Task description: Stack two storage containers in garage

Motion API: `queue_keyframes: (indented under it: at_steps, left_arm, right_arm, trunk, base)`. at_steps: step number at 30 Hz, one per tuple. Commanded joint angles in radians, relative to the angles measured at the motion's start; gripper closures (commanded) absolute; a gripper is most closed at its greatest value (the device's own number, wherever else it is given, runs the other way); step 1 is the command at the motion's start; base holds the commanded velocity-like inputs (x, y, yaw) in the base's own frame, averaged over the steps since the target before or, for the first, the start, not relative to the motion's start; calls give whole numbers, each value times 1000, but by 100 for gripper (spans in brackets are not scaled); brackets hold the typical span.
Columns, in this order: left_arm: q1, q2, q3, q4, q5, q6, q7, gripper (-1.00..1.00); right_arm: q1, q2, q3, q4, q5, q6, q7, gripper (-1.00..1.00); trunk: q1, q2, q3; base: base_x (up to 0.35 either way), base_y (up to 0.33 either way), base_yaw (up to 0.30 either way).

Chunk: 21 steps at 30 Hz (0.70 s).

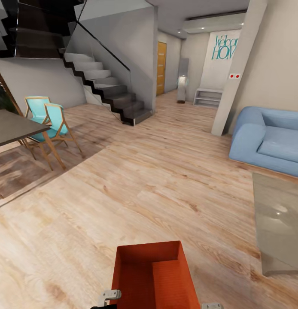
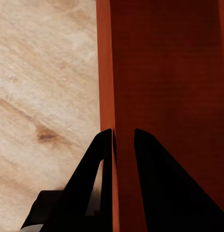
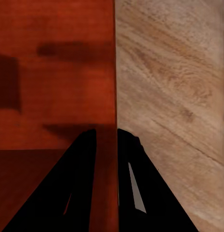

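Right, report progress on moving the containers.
Done: one orange-red container is lifted over the light wood floor. In hand: left end effector and right end effector each straddle a side wall, apparently clamped. Left: leaving this room with its blue sofa, reaching the garage, the second container, stacking.

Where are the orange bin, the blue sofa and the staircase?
Bin (image 1: 142, 274): head view, its inner floor.
Sofa (image 1: 281, 143): head view, seat cushion.
Staircase (image 1: 107, 90): head view, a middle step.
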Motion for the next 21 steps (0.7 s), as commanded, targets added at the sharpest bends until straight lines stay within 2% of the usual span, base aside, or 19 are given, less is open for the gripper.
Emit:
queue_keyframes:
  at_steps: [1,21]
  left_arm:
    - [-1,17,-15,-3,-4,-29,11,100]
    - [-1,18,-14,-4,-4,-29,11,100]
  right_arm:
    - [1,-1,16,2,-18,6,1,100]
    - [1,-2,18,2,-17,-2,1,100]
  trunk:
    - [0,0,-1]
    - [0,0,-1]
  base:
    - [302,0,-46]
    - [302,0,-44]
